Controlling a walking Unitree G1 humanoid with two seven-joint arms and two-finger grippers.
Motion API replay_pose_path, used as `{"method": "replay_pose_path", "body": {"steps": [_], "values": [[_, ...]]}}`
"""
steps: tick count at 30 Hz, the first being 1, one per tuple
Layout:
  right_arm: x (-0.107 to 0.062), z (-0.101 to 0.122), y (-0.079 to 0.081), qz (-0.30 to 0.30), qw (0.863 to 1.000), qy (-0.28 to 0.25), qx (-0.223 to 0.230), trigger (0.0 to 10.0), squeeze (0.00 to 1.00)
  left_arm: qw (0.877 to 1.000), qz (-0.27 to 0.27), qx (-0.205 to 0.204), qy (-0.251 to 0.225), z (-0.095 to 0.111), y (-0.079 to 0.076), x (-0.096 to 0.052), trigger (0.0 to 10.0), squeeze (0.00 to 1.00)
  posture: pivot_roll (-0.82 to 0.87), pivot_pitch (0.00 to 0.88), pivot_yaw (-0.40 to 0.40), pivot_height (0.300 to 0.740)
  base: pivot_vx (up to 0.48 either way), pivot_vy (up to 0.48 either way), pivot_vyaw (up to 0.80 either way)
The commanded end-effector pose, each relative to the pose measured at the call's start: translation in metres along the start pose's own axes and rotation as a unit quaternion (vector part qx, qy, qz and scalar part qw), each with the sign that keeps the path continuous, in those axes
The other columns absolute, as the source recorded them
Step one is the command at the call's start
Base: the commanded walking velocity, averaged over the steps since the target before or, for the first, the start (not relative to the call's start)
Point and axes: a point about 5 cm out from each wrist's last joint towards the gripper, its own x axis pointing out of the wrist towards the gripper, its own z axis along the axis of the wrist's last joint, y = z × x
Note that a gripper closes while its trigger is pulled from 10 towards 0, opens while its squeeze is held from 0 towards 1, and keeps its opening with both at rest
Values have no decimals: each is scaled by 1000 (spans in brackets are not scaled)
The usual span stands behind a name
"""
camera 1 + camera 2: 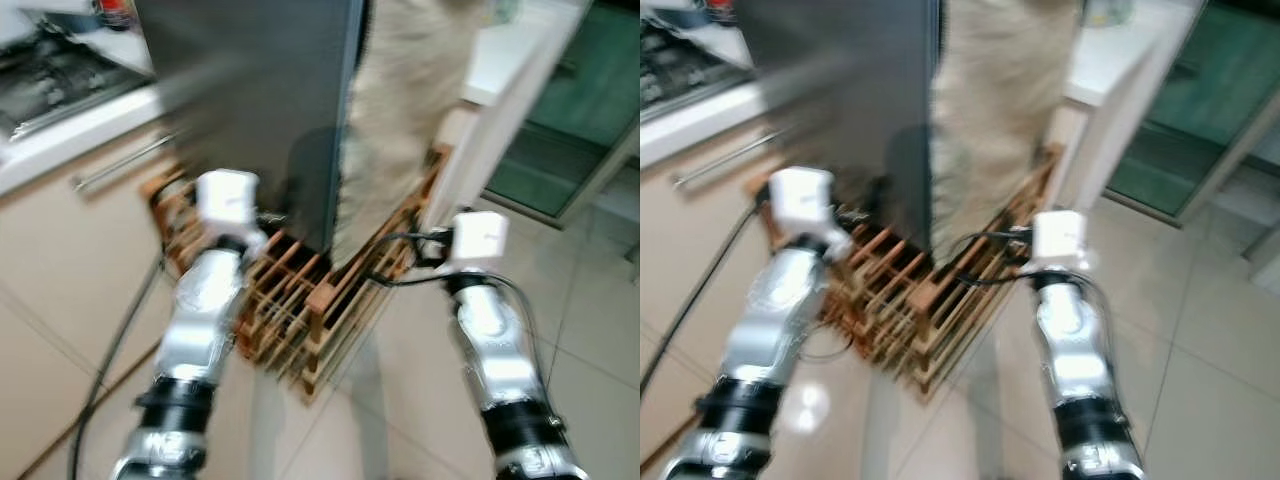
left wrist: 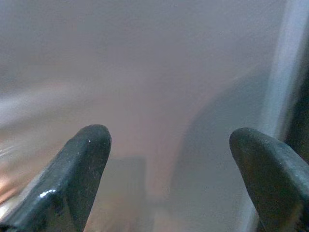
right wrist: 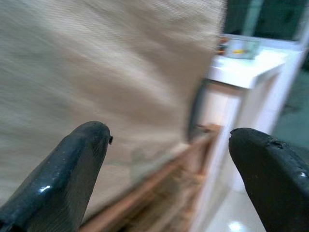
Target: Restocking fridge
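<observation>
Left tool point(image 2: 169, 159): nearest the lens; fingers spread wide, nothing between them, facing a smooth grey panel close ahead.
Right tool point(image 3: 169, 159): fingers likewise apart and empty, pointed at the beige side panel point(image 3: 96, 72).
Fridge point(image 1: 260, 110): directly ahead of both tools, dark grey front, standing on a wooden pallet point(image 1: 300, 300). Door appears shut.
Handling (judgement): tall, heavy, rigid body; the front looks smooth and probably slippery. No handle can be made out through the blur; the door edge nearest the left tool is the likely hold.
Stock: no items to load can be made out.
Counter point(image 1: 70, 130): to the left of the left tool, with a drawer handle point(image 1: 125, 165) below it.
Floor point(image 1: 590, 330): pale glossy tiles under both arms; black cable point(image 1: 120, 340) trailing beside the left arm.
Room: kitchen; green glass door point(image 1: 580, 110) beyond the right tool.
</observation>
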Motion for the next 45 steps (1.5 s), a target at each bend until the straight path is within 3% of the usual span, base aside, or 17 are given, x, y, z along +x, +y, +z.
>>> {"method": "replay_pose_path", "body": {"steps": [1,15,21,22,25,30,34,40,45], "values": [[-3,-6,-5,-13,1000,14,6,10000,0,1000,-16,13,-8,3,-7,-1,10000,0,-47,0,-23,740,0,0,0],[-6,-12,-9,-19,999,31,2,10000,0,999,-24,19,21,-5,-11,2,10000,0,-56,0,-22,740,0,0,-706],[-5,-13,-8,-20,999,32,5,10000,0,998,-23,47,38,-10,-12,5,10000,0,-54,0,-21,740,0,0,0],[-5,-14,-8,-20,999,33,5,10000,0,997,-7,57,47,-11,-7,7,10000,0,-53,0,-16,740,0,0,0],[-5,-15,-7,-20,999,34,6,10000,0,997,14,51,56,-13,1,8,10000,0,-54,0,-15,740,0,0,0],[-6,-16,-7,-18,999,36,6,10000,0,997,11,48,56,-13,-1,10,10000,0,-53,0,-15,740,0,0,0],[-6,-17,-7,-18,999,38,6,10000,0,995,3,48,91,-22,-7,19,10000,0,-53,0,-17,740,0,0,0],[-6,-17,-5,-16,999,38,7,10000,0,994,2,65,87,-19,-4,32,10000,0,-64,0,-11,740,0,0,0],[-8,-17,-5,-21,999,37,9,10000,0,996,-13,42,78,-12,-6,41,10000,0,-77,0,-2,740,0,0,0]]}}
